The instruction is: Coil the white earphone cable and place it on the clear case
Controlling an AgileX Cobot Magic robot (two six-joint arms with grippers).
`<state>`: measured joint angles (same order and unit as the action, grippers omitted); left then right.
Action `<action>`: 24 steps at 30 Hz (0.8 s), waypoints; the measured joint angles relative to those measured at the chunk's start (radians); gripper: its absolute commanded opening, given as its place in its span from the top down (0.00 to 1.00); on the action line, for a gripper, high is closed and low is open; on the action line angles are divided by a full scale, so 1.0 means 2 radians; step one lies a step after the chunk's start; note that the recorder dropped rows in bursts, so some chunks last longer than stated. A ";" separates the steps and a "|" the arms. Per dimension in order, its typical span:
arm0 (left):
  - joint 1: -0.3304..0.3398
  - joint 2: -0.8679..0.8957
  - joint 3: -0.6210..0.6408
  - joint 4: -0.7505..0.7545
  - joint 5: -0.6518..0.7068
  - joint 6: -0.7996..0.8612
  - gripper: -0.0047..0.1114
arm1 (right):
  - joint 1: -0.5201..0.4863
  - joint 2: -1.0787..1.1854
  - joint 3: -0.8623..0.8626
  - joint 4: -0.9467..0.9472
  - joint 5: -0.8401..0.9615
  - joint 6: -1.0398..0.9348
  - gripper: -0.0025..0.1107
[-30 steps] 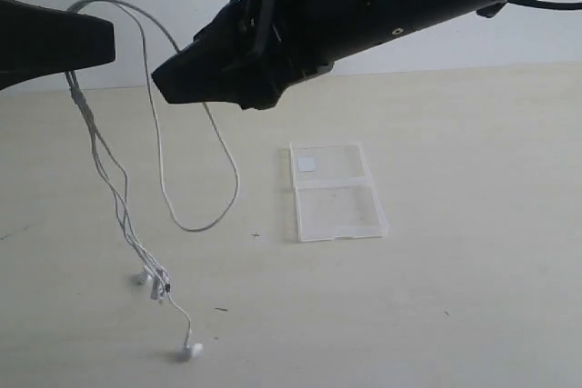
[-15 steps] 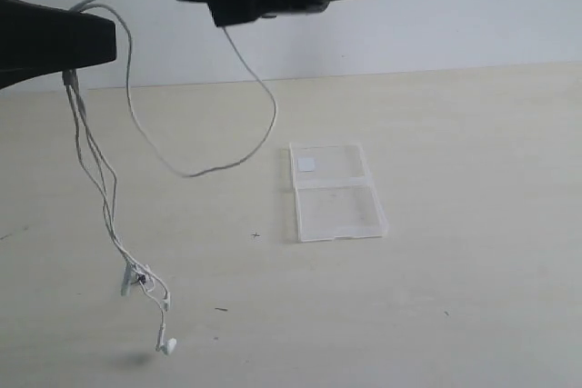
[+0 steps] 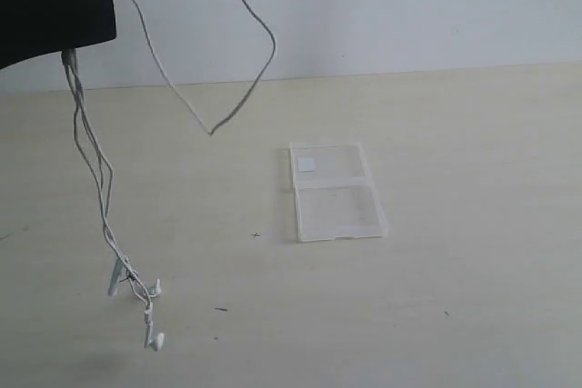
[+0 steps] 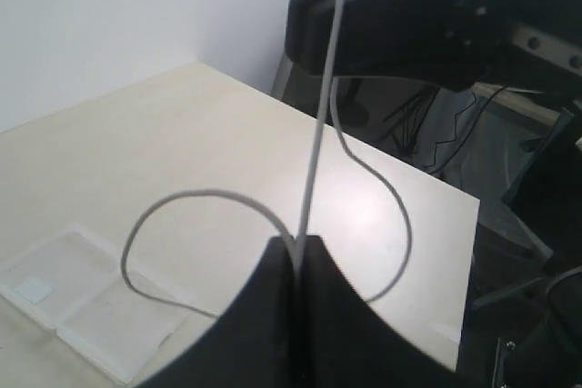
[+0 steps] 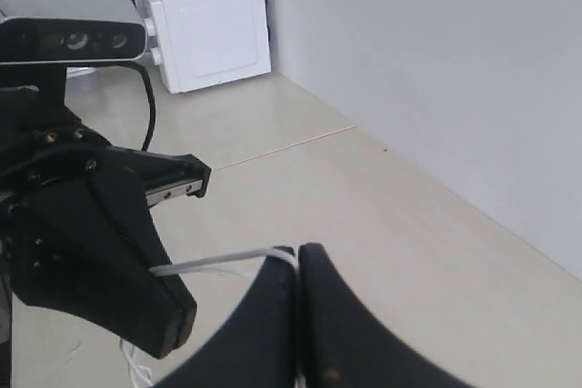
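White earphone cable, long and very thin, hangs in the air over a broad pale wooden tabletop, strung between both grippers. The tabletop's far edge meets a plain white wall. Its right half and near side lie bare, giving wide room around the small flat clear plastic case. That case lies open near the middle, with its two halves flat and a white square sticker on the far half.

The black left gripper is high at the left, its jaws pressed together on the cable. The right gripper, almost out of the exterior view at the top, likewise pinches the wire between closed jaws. A slack loop sags between them, left of the case and well above it. Several strands drop from the left gripper to small white earbuds near the table's front left. Whether they touch the wood is unclear.
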<state>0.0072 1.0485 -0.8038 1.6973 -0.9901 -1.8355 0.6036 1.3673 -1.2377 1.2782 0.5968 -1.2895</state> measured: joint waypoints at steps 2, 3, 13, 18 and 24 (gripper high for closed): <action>0.000 0.000 0.000 -0.003 -0.003 0.000 0.93 | 0.000 0.000 -0.008 -0.002 0.006 0.004 0.98; 0.000 0.000 0.000 -0.003 -0.004 0.000 0.92 | 0.000 0.003 -0.012 -0.002 0.008 0.009 0.98; 0.000 0.016 0.000 0.004 0.004 0.019 0.90 | -0.002 0.028 -0.066 0.003 0.025 0.045 0.98; 0.000 0.032 0.000 -0.009 -0.002 0.028 0.90 | -0.002 0.035 -0.088 -0.023 0.046 0.084 0.98; 0.000 0.037 0.000 -0.008 -0.006 0.033 0.90 | -0.002 0.039 -0.091 -0.031 0.049 0.097 0.98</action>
<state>0.0072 1.1233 -0.8038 1.6817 -1.0013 -1.7686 0.5993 1.4445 -1.4189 1.2166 0.6950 -1.0953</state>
